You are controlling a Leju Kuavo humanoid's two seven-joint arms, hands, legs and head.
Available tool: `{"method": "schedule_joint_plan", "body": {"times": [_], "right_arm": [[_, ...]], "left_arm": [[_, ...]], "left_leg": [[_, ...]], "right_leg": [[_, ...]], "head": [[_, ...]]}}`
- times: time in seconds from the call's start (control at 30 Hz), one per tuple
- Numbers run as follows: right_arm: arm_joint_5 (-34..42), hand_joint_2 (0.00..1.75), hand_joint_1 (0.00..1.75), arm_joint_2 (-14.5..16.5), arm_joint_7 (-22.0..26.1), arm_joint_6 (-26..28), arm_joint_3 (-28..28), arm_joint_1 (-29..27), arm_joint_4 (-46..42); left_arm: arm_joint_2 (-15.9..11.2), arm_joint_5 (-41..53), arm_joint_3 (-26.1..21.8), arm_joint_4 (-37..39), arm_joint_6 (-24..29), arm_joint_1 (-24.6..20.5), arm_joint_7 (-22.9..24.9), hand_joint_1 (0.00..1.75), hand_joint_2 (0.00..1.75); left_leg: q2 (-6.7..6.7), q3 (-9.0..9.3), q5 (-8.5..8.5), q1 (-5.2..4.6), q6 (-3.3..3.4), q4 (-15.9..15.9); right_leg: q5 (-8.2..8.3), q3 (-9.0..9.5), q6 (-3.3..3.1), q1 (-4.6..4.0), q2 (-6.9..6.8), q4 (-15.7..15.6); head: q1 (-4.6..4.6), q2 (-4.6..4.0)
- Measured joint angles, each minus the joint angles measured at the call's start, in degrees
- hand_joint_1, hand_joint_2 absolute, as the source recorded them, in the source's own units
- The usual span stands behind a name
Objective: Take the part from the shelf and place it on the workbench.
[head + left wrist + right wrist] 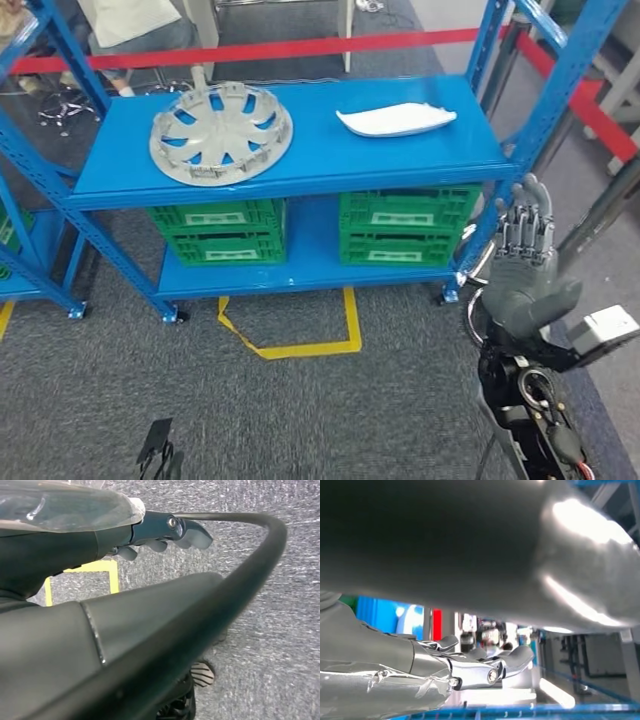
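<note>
On the top board of one of the two blue shelves lie two parts: one silver wheel cover and one white curved panel. On the lower board stand two stacks of two green crates, side by side. On the grey floor there is one yellow tape mark, and one red barrier strip runs behind the shelf.

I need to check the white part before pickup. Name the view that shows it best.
Head view: the white part lies whole on the blue shelf, right of the hubcap. The right wrist view gives a pale blur beyond the robot hand; the left wrist view faces the floor.
</note>
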State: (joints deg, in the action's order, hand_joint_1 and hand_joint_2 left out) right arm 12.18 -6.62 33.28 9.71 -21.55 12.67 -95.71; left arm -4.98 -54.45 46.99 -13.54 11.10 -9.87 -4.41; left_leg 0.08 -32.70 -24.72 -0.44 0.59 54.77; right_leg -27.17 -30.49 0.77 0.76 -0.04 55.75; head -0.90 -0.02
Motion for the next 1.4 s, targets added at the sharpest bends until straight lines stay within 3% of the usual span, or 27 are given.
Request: {"method": "schedule_joint_plan", "body": {"times": [0.13, 0.4, 0.7, 1.4], "right_arm": [[-0.01, 0.0, 0.0, 0.08, 0.01, -0.02, 0.04, 0.02, 0.0], [-0.01, 0.0, 0.0, 0.15, 0.01, -0.07, 0.01, 0.08, 0.0], [-0.09, 0.0, 0.0, 0.15, -0.02, -0.14, 0.02, 0.07, -0.02], [-0.26, 0.0, 0.0, 0.26, -0.03, -0.74, 0.02, 0.1, -0.02]], "left_arm": [[-0.1, -0.01, 0.0, 0.01, 0.0, 0.14, -0.03, 0.0, 0.0], [-0.11, -0.02, 0.0, 0.01, 0.0, 0.13, -0.09, 0.0, 0.0], [-0.07, 0.02, 0.0, 0.01, -0.1, 0.13, -0.06, 0.0, 0.0], [-0.07, -0.17, 0.0, 0.03, -0.04, 0.14, -0.12, 0.0, 0.0]], "left_leg": [[-0.01, -0.05, 0.22, 0.06, 0.46, -0.12], [-0.02, 0.26, 0.48, 0.3, -0.28, -0.72], [-0.02, 0.27, 0.35, 0.32, -0.93, -0.73], [-0.02, 0.27, 0.31, 0.26, -0.95, -0.72]], "right_leg": [[0.06, 0.07, -0.31, -0.29, 0.11, -0.18], [-0.01, 0.14, -1.04, -0.56, 0.1, -0.18], [-0.03, 0.19, -1.17, -0.56, 0.09, -0.22], [-0.02, 0.29, -1.16, -0.49, 0.09, -0.38]], "head": [[0.82, -0.01], [1.78, 0.0], [1.74, -0.01], [1.61, -0.01]]}}
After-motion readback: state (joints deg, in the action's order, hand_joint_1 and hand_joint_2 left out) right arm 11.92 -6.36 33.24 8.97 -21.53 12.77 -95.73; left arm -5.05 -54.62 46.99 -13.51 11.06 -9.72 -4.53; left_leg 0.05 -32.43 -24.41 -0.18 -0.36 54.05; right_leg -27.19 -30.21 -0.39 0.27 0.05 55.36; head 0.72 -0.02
